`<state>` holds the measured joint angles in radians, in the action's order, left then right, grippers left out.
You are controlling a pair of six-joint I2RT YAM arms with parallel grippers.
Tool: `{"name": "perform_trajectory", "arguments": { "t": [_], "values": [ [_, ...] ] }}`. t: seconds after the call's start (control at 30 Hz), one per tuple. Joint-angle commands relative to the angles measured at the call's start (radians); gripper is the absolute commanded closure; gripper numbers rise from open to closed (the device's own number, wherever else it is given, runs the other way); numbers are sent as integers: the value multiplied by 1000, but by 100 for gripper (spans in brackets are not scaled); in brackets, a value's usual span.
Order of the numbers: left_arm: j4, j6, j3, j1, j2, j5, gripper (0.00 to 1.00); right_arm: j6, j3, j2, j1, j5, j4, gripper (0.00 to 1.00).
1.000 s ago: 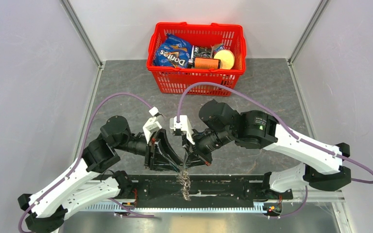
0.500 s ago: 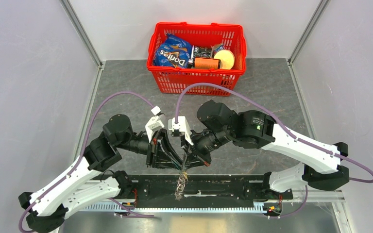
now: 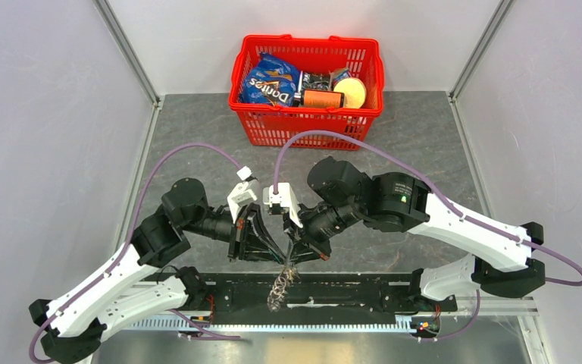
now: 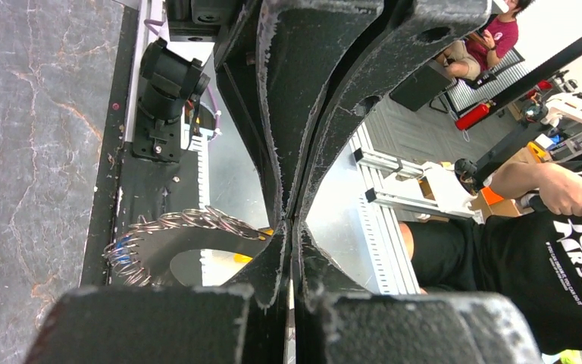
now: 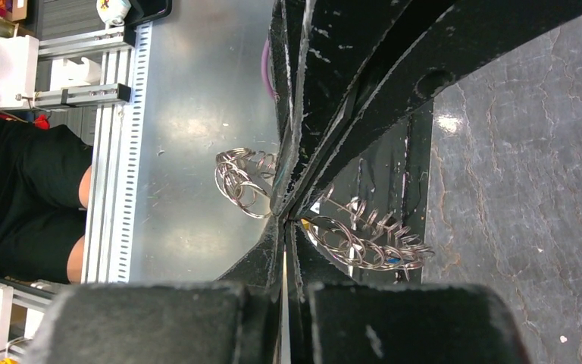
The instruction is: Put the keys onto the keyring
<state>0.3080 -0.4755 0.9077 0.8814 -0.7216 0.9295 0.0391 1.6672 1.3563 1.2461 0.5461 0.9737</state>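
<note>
Two robot arms reach inward from the near edge of a grey stone-patterned table (image 3: pixel 197 136) and meet tip to tip at the middle of that edge, seen from above. The left gripper (image 3: pixel 279 255) and the right gripper (image 3: pixel 294 254) point toward each other, their black fingers nearly touching. The keyring (image 3: pixel 279 284), a ring thickly fringed with grey metal loops, hangs from that meeting point. It dangles tilted over the black base rail (image 3: pixel 364 292) that runs along the table's near edge, clear of the stone surface. In the right wrist view, the right gripper's fingers (image 5: pixel 326 129) are clamped flat together on the ring's wire, and the fringe fans out on both sides of the pinch. A small blue key head (image 5: pixel 391 262) sits among the loops on the side nearer the table. In the left wrist view, the left gripper's fingers (image 4: pixel 273 114) are also pressed fully closed, right at the ring's edge. A yellow key head (image 4: pixel 244 258) shows just beside the fingertips, under the curve of the ring. From this angle it cannot be told whether the left gripper nips the ring itself or the yellow key. A red shopping basket (image 3: pixel 307 121) holding snack packets stands at the far edge of the table, well apart from both arms.
</note>
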Motion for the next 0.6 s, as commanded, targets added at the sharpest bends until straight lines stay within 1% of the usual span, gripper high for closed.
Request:
{"name": "perform_trajectory", "arguments": {
  "t": [0.0, 0.2, 0.3, 0.33, 0.4, 0.47, 0.57],
  "values": [
    [-15, 47, 40, 3, 2, 2, 98, -16, 19, -21, 4, 26, -70, 100],
    [-62, 59, 22, 4, 26, -3, 98, 4, 7, -35, 4, 12, -104, 100],
    [-79, 62, 19, 4, 41, -17, 98, 20, -5, -54, 4, -1, -127, 95],
    [-86, 62, 17, 3, 48, -20, 98, 27, -7, -59, 4, -8, -135, 89],
    [-110, 52, 14, 3, 57, -25, 98, 42, -18, -81, 5, -18, -152, 80],
    [-134, 42, 8, 3, 65, -31, 98, 57, -32, -101, 4, -35, -171, 68],
    [-162, 30, 2, 3, 70, -33, 98, 81, -59, -136, 4, -60, -205, 59]
  ]
}}
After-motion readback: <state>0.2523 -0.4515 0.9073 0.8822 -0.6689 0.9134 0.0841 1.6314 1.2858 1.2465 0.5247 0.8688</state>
